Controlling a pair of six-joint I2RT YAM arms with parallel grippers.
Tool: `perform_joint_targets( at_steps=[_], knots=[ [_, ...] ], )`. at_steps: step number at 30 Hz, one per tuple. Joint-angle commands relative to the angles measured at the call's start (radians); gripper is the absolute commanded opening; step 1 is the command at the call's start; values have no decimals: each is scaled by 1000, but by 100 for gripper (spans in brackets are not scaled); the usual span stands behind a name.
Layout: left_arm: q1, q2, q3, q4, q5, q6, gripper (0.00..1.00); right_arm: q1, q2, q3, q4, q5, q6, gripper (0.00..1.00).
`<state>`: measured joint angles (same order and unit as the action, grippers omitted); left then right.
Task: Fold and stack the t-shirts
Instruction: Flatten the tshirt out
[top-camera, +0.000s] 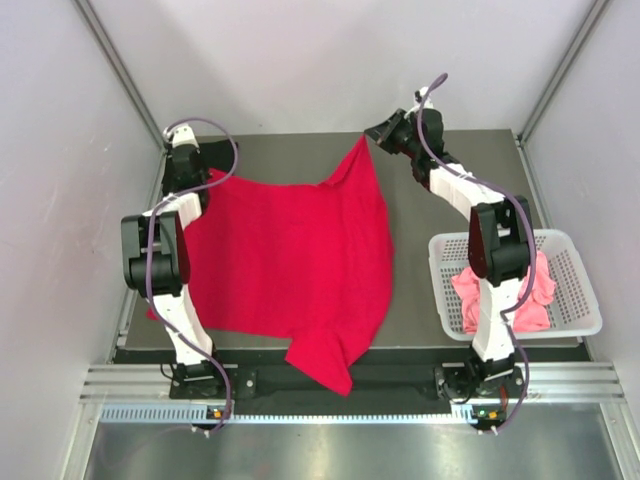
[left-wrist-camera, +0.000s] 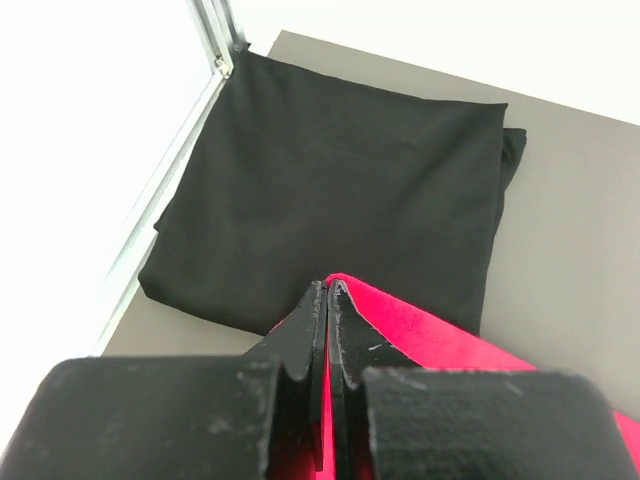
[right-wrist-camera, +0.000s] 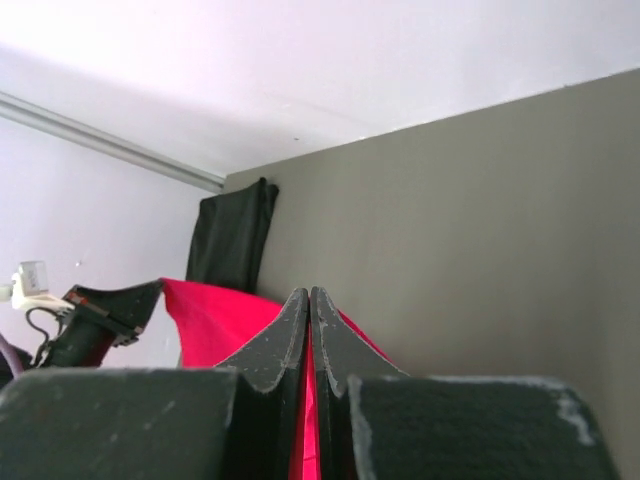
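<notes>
Left gripper (left-wrist-camera: 328, 292): clenched on red shirt (top-camera: 290, 260) corner, 10 o'clock. Right gripper (right-wrist-camera: 309, 296): clenched on its 12 o'clock corner. Shirt spread across surface (top-camera: 450, 200). Black shirt (left-wrist-camera: 330, 190): folded, 10 o'clock. Pink shirt (top-camera: 541, 288): in basket (top-camera: 583, 280), 3 o'clock.

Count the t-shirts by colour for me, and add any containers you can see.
Red t-shirt: 1, spread out, not folded.
Black t-shirt: 1, folded flat.
Pink t-shirt: 1, bunched in the white basket.
White basket: 1.
Total: 3 t-shirts and 1 basket, 4 things.
</notes>
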<state>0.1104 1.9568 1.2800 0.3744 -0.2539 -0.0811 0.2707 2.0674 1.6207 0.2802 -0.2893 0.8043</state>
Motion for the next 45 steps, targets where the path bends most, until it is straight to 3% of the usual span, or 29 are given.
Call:
perform_joint_targets(
  at_steps=[1, 6, 15, 21, 28, 37, 41, 45],
  knots=[
    [-2, -42, 30, 38, 4, -31, 0, -10, -41, 56, 36, -33, -17, 0],
    [-2, -199, -24, 6, -4, -54, 0, -8, -183, 12, -12, -56, -51, 0],
    [0, -723, -111, -97, 27, -147, 0, 5, -747, -116, -243, -85, -160, 0],
    [0, -1057, -64, -199, 32, -140, 0, 36, -1065, -79, -435, -114, -179, 0],
    [-3, -1318, 17, -272, -21, -105, 0, 39, -1239, 54, -480, -157, -87, 0],
    [-34, -1290, 223, -299, -71, -17, 0, 38, -1205, 277, -481, -120, 9, 0],
    [-43, -1231, 210, -296, -76, -8, 0, 36, -1181, 219, -449, -79, 10, 0],
    [-43, -1141, 116, -284, -82, 4, 0, 36, -1146, 49, -391, -24, 30, 0]
  ],
)
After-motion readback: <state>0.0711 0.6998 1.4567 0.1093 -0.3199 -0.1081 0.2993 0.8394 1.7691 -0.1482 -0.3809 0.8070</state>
